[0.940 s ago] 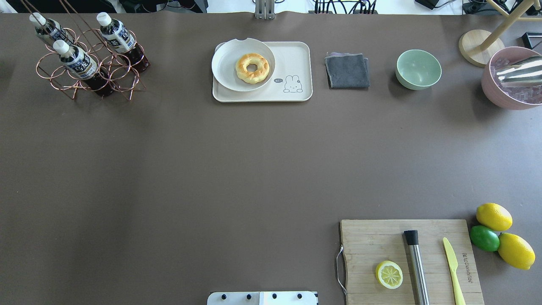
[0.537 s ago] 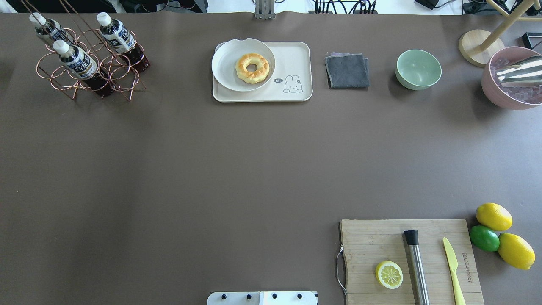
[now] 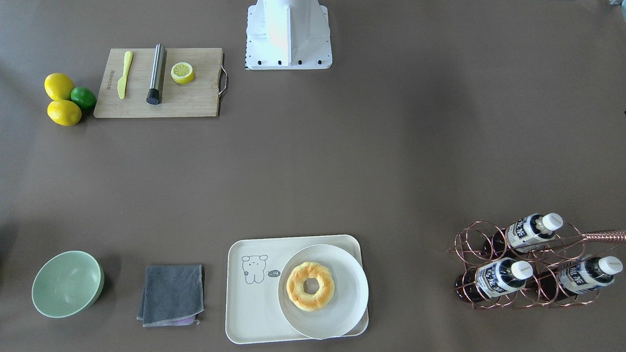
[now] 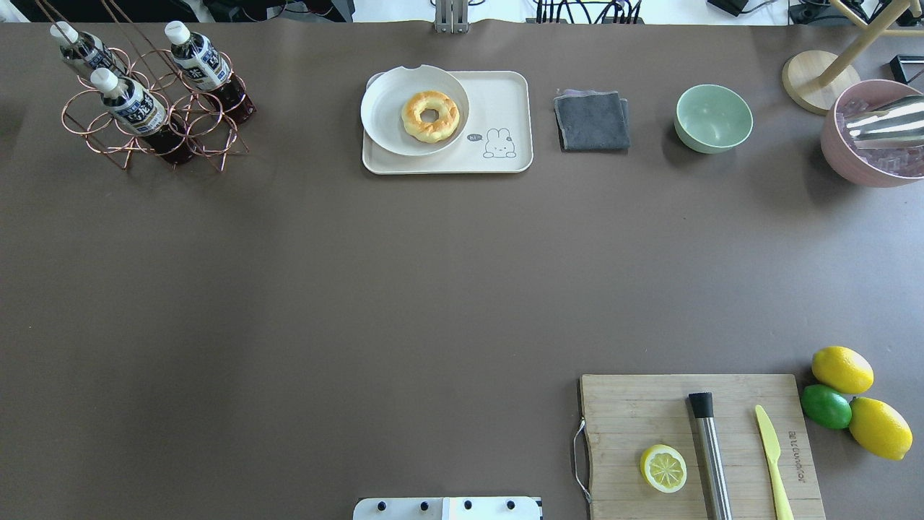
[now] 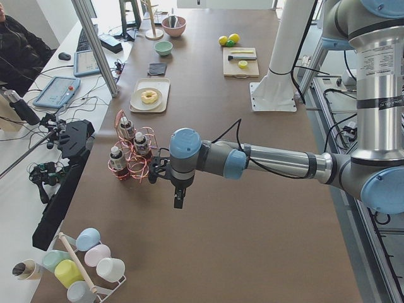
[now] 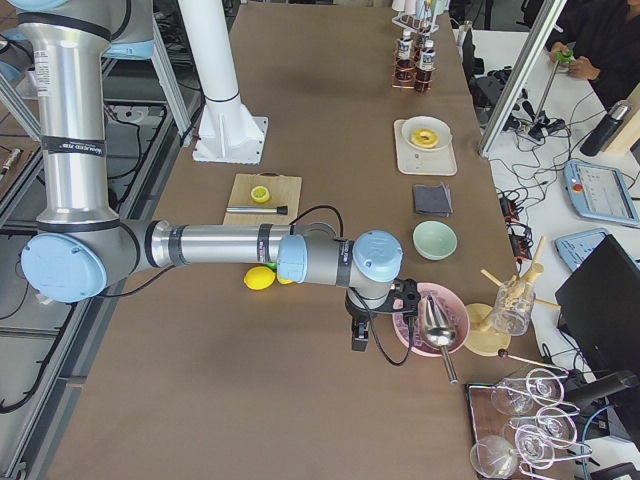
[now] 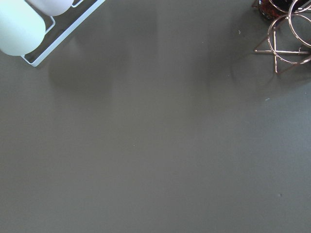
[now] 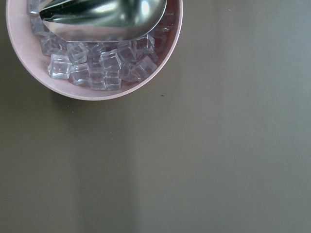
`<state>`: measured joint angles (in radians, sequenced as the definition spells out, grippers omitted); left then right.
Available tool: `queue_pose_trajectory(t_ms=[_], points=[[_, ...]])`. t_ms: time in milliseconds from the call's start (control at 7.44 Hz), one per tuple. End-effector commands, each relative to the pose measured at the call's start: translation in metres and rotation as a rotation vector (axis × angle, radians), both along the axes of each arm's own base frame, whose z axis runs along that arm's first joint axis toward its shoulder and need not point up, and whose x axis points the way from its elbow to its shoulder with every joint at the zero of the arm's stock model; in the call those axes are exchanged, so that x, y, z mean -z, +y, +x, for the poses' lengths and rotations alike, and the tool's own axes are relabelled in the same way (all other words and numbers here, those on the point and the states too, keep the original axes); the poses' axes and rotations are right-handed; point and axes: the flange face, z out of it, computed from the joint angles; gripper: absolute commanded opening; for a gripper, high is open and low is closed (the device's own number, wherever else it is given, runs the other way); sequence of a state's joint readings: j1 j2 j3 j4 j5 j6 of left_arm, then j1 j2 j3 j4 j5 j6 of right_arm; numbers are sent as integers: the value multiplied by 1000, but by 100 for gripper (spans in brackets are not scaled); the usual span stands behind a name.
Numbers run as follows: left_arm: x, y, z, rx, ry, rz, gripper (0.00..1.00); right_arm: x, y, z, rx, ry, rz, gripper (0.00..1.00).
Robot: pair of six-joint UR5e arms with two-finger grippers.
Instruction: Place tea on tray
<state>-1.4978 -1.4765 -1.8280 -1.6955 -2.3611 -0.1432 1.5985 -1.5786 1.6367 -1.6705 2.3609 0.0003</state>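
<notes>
Three tea bottles (image 4: 133,108) (image 4: 198,61) (image 4: 83,47) stand upright in a copper wire rack (image 4: 115,144) at the far left; they also show in the front view (image 3: 503,277). The cream tray (image 4: 505,94) with a line-drawn animal sits at far centre and carries a round white plate (image 4: 386,108) with a doughnut (image 4: 430,115). My left gripper (image 5: 179,196) shows only in the exterior left view, hanging over bare table just beside the rack (image 5: 136,164); I cannot tell if it is open. My right gripper (image 6: 360,335) hangs beside the pink bowl; I cannot tell its state.
A grey cloth (image 4: 592,120) and a green bowl (image 4: 713,118) lie right of the tray. A pink bowl (image 4: 841,155) of ice with a metal scoop stands far right. A cutting board (image 4: 628,419) holds a lemon half, muddler and knife. A cup rack (image 5: 88,265) stands at the left end.
</notes>
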Motion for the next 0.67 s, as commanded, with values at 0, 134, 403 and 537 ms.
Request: queue_pose_trajectory(t_ms=[0, 134, 403, 537], points=[[63, -41, 39, -69, 21, 135, 97, -1, 1, 0, -3, 0, -6, 100], [94, -56, 50, -85, 33, 242, 97, -3, 2, 1, -5, 2, -10, 100], [135, -69, 85, -77, 72, 375, 97, -6, 5, 1, -4, 1, -15, 100], [141, -79, 95, -37, -1, 401, 97, -10, 6, 1, -1, 1, -21, 100]])
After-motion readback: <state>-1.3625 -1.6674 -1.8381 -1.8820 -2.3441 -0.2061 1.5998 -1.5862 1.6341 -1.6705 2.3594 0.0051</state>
